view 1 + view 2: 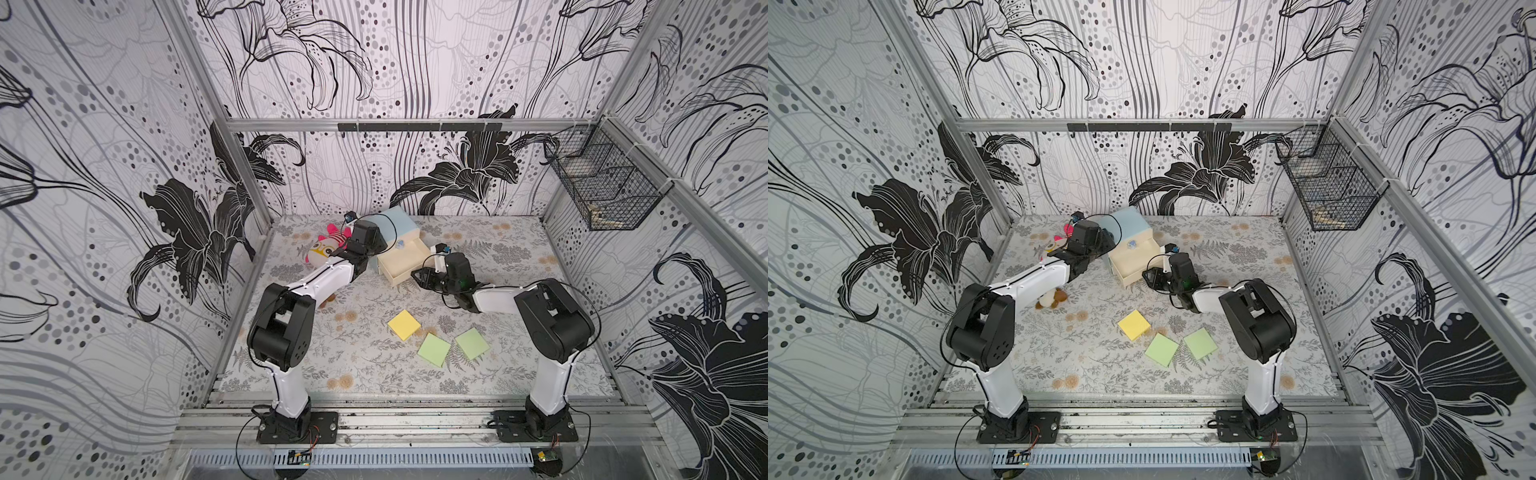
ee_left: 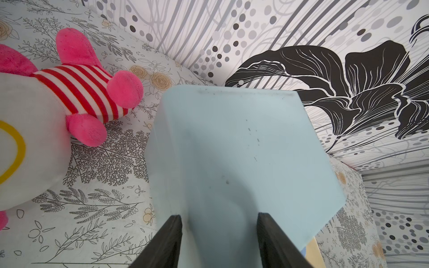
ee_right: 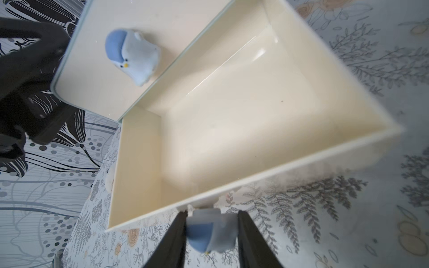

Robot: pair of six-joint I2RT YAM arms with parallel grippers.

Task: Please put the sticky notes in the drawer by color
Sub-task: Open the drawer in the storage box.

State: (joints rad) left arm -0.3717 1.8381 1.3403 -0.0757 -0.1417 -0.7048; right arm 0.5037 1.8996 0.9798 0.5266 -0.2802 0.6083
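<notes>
Right wrist view puts the right gripper (image 3: 212, 212) astride the bird-shaped blue knob (image 3: 210, 234) of the open drawer (image 3: 278, 169). Its fingers lie close on either side, but whether they pinch it or have slack I cannot tell. The drawer is pulled well out of the chest (image 2: 232, 150) and looks empty, and the shut front above it carries a second bird knob (image 3: 132, 55). The left gripper (image 2: 219, 218) has its jaws parted and clamps nothing. It sits at the top face of the pale-blue chest, apparently to brace it, though contact is unclear. A plush toy (image 2: 88, 92) lies just beside the chest. In a top view the yellow pad (image 1: 404, 325), a green pad (image 1: 434, 350) and a second green pad (image 1: 472, 343) lie flat on the table mat (image 1: 316, 365), close together and well apart from the drawer. No pink pad shows. The pads should be light, thin and slightly floppy, with loose sheets that may fan or peel. Pinching across two opposite edges, low against the mat, seems the best hold. The small chest probably slides easily. No brand, label or writing can be read anywhere.
</notes>
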